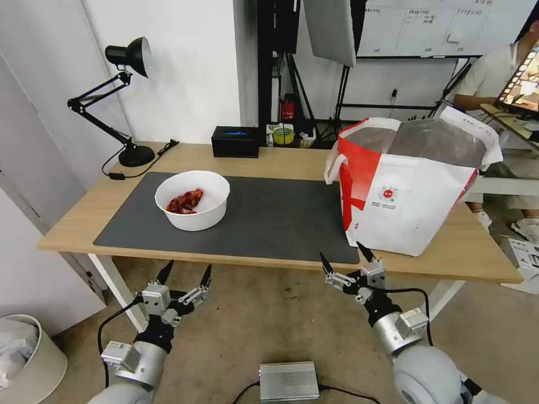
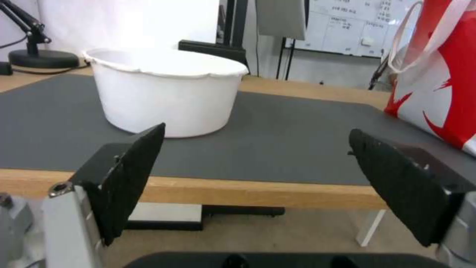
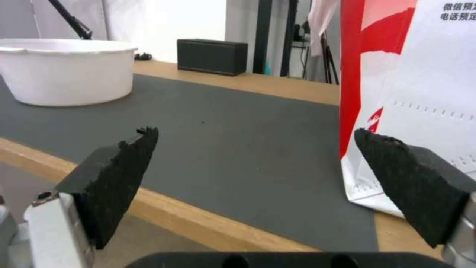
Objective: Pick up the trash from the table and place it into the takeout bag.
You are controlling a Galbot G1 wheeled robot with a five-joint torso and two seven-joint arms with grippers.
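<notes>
Trash left, as far as I can see, is one bowl (image 1: 192, 200) of red scraps on the table (image 1: 292, 160), well apart from the bag (image 1: 407, 188). Both end effectors, left (image 1: 185, 275) and right (image 1: 343, 257), hang just above table height, fingers spread, holding nothing.

bowl (image 1: 192, 200) left on mat (image 1: 269, 221), takeout bag (image 1: 407, 185) right

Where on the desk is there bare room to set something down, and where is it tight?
Widest free patch: the dark mat between the white bowl and the takeout bag. The mat's near-left corner is bare too. Crowded: the back edge, around the lamp base, black box and tape roll.
</notes>
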